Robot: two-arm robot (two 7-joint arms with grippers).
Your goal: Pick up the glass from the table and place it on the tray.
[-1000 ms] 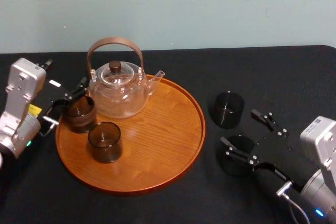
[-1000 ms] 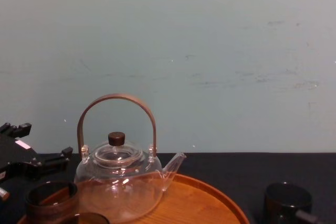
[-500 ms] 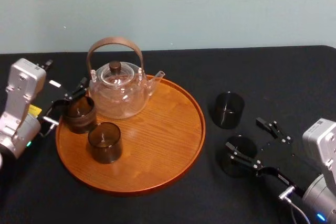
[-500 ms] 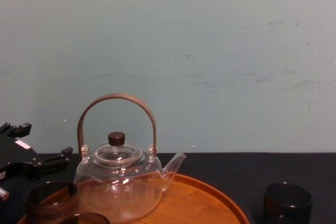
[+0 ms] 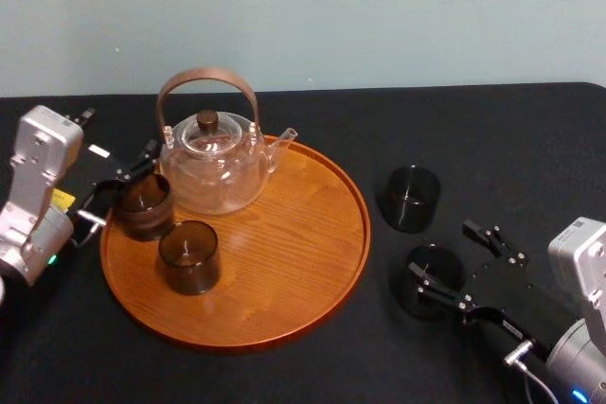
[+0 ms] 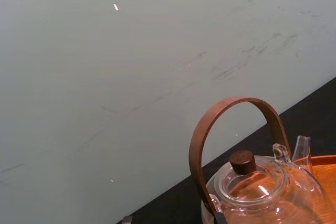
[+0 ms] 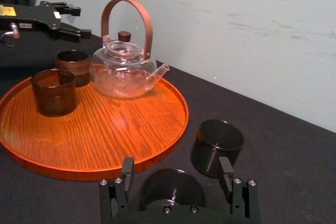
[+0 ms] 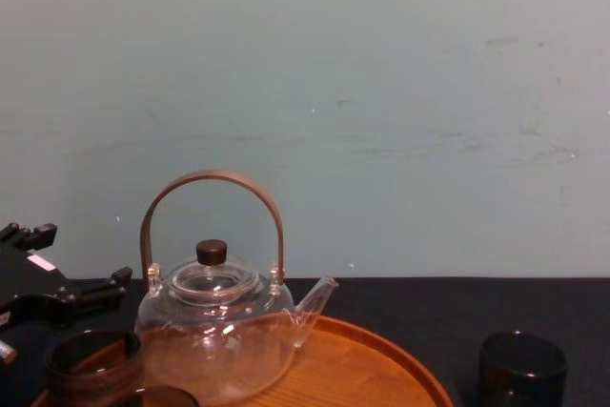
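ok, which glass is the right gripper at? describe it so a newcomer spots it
Start from the round wooden tray; on the black table to its right stand two dark glasses. The glass meant is the nearer to the robot, between the open fingers of the right gripper. The other glass stands farther back, by itself.

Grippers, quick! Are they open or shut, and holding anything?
Left gripper: open, empty, beside the brown glass cup on the round orange-brown wooden tray.
Right gripper: open, empty, at the nearer dark round glass on the black table.
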